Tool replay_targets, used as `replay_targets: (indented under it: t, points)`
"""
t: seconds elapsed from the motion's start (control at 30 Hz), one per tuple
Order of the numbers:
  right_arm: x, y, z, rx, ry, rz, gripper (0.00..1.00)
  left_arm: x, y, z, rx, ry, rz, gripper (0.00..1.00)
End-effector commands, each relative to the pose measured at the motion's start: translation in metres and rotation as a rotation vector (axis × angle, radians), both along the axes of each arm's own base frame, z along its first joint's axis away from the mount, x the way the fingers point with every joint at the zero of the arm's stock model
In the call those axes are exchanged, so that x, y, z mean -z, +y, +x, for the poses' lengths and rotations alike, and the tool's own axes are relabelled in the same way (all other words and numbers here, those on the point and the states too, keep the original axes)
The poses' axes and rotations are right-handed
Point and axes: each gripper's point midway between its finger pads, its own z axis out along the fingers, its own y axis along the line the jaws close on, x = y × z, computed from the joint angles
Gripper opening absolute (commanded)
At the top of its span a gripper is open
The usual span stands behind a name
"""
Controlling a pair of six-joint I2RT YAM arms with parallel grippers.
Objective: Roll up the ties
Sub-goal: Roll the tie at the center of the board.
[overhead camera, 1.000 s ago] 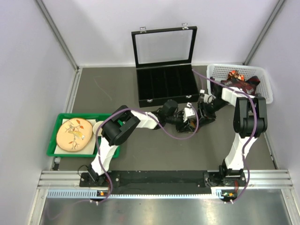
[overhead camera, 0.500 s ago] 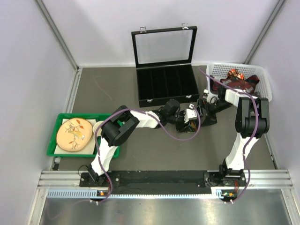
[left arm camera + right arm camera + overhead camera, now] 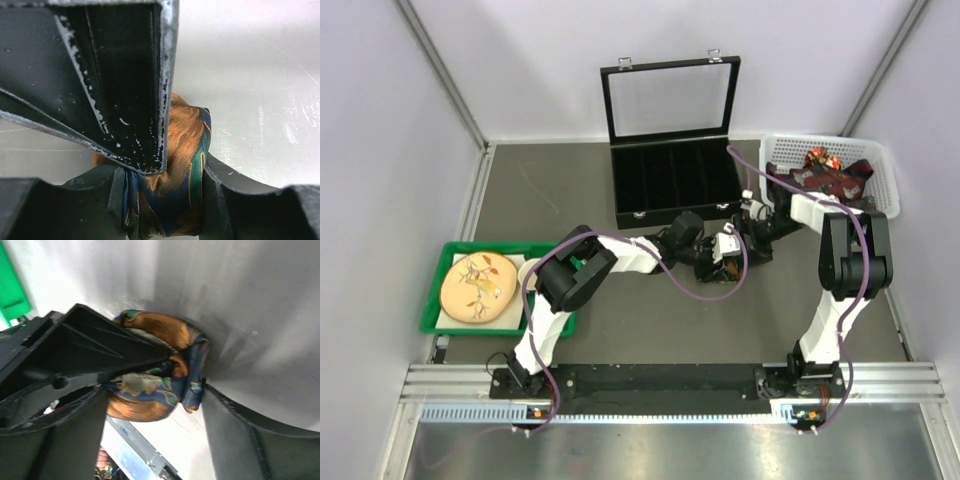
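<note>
**Top view:** the left gripper (image 3: 728, 252) and right gripper (image 3: 752, 232) are seen meeting before the open black compartmented case (image 3: 675, 180), with more patterned ties (image 3: 828, 170) heaped in the white plastic basket (image 3: 782, 150). **Left wrist view:** a rolled orange, blue and green fabric tie (image 3: 175, 165) is shown clamped between the left fingers (image 3: 240, 200). **Right wrist view:** the roll is flanked by the right fingers (image 3: 250, 440), and whether it is pressed cannot be told.

Rolled tie (image 3: 177, 170) in front of case (image 3: 670, 182); basket (image 3: 788, 148) w/ ties (image 3: 830, 172) right, tray (image 3: 432, 300) left.
</note>
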Motion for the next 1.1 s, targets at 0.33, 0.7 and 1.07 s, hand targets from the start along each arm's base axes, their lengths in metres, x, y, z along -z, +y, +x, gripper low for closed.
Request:
replay_targets:
  t: [0.33, 0.7, 1.07]
  points:
    - [-0.011, 0.015, -0.014, -0.053, -0.044, 0.113, 0.76, 0.068, 0.052, -0.011, -0.074, 0.103, 0.258, 0.09]
    - [-0.013, 0.012, -0.016, -0.017, -0.013, 0.170, 0.61, 0.069, 0.052, -0.011, -0.078, 0.112, 0.255, 0.09]
    - [0.004, 0.005, -0.014, -0.009, 0.013, 0.101, 0.00, 0.061, 0.049, -0.008, -0.093, 0.123, 0.232, 0.29]
